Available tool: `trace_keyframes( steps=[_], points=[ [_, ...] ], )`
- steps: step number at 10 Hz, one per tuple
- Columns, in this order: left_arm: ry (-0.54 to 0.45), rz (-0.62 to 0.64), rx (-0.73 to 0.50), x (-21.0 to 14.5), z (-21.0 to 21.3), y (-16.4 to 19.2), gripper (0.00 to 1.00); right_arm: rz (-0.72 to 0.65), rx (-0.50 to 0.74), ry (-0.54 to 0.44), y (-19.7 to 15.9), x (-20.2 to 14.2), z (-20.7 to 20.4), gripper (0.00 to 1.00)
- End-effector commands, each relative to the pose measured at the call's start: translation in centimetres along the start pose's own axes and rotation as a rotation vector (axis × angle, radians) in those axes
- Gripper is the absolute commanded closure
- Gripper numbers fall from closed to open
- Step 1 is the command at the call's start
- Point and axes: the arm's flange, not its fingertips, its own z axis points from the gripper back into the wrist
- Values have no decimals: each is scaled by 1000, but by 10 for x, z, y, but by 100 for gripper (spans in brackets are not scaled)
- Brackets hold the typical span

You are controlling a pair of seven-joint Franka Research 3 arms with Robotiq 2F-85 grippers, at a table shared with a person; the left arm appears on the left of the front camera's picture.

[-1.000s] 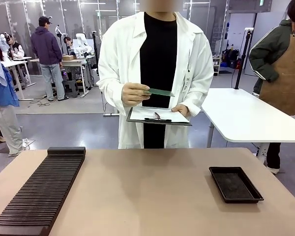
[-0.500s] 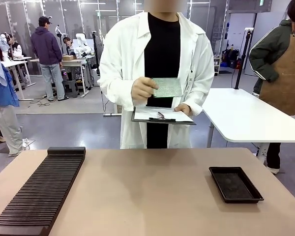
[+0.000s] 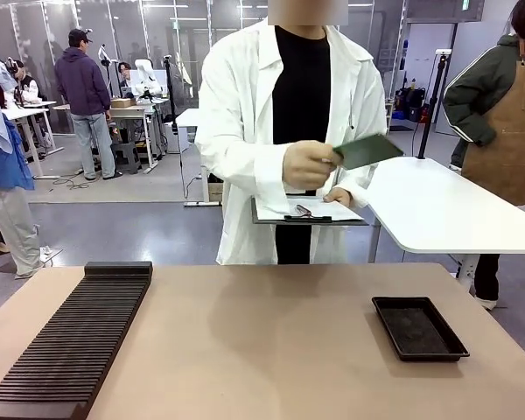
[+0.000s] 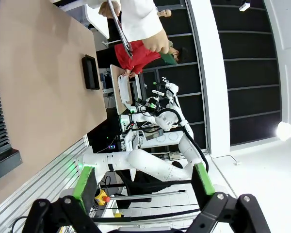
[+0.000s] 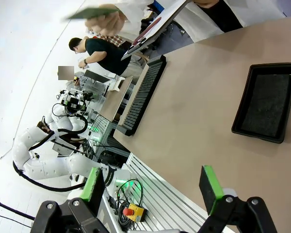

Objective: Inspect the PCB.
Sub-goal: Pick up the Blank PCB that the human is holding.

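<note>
Far from both jaws, PCB [image 3: 368,151]

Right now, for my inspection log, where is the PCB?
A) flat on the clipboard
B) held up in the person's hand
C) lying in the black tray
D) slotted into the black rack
B: the PCB is pinched at one end in the person's hand, tilted and raised above the clipboard that the other hand holds.
</note>
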Motion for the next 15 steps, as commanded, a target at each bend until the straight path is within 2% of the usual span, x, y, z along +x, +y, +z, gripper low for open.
trace_keyframes(
  steps=[1,5,8,10,12,15],
  points=[
    [0,-4,-5,1,-1,1,0,18,12,-15,0,0,1,0],
    [0,-4,-5,1,-1,1,0,0,0,0,0,0,0,0],
    [0,-4,-5,1,-1,1,0,-227,77,39,47,31,-16,0],
    [0,-4,-5,1,-1,1,0,-361,94,63,77,51,-45,0],
    [0,-4,-5,1,-1,1,0,-426,76,92,100,66,-97,0],
    [0,-4,-5,1,-1,1,0,-513,75,123,110,74,-171,0]
  ],
)
